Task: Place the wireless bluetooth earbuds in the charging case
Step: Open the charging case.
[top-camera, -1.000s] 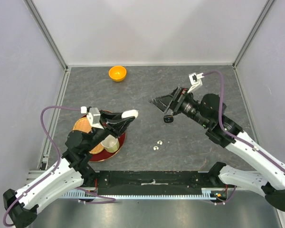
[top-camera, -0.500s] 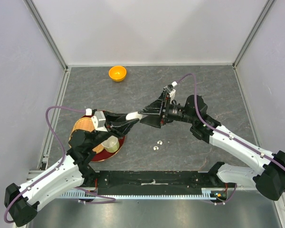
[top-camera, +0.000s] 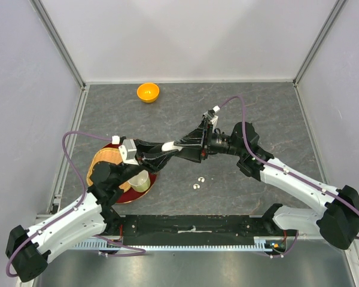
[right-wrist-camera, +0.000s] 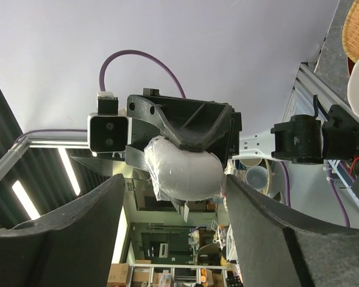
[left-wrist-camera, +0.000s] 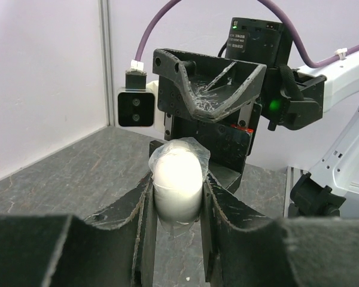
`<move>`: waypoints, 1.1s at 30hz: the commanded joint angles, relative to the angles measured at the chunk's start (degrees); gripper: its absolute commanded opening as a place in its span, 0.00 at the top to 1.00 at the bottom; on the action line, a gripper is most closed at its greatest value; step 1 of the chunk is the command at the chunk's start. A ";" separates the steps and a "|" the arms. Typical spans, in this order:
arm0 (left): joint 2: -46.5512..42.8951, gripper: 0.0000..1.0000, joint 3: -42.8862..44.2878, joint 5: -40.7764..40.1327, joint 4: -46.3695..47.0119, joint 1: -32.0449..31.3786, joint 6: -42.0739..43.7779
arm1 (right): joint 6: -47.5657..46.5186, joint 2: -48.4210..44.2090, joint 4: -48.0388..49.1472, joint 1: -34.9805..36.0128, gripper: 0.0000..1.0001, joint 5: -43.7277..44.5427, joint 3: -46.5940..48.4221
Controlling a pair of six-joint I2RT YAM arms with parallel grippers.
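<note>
1. A dark grey table (top-camera: 257, 113) with a stone-like veined top sits inside a booth of plain pale walls (top-camera: 185, 42), with metal rails at the corners.
2. Above the table, the left gripper (left-wrist-camera: 178, 176) is clenched on a charging case (left-wrist-camera: 177, 170) – a smooth white pebble with a rounded end, wrapped in thin, crinkled clear film. Its matte black fingers (left-wrist-camera: 137, 209) are scuffed and press the case's two sides.
3. The right gripper (top-camera: 182, 149) meets it nose to nose. In the right wrist view its black fingers (right-wrist-camera: 72, 233) stand apart, one on each side of the case, and are not clamped on it.
4. Two wireless bluetooth earbuds (top-camera: 195, 186) – tiny, silvery and rounded – lie side by side on the bare table. They are below the meeting grippers and apart from the case.
5. A glossy orange bowl (top-camera: 148, 92) stands near the back wall, well apart from everything else.
6. Under the left arm lies a round dark red plate (top-camera: 125, 200). A tan woven piece (top-camera: 102, 164) rests on it, along with a pale cup (top-camera: 139, 181).
</note>
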 commanded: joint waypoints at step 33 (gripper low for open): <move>2.28 0.65 0.62 0.99 1.04 -0.99 -3.76 | 3.24 0.61 6.82 0.04 0.91 2.37 -2.33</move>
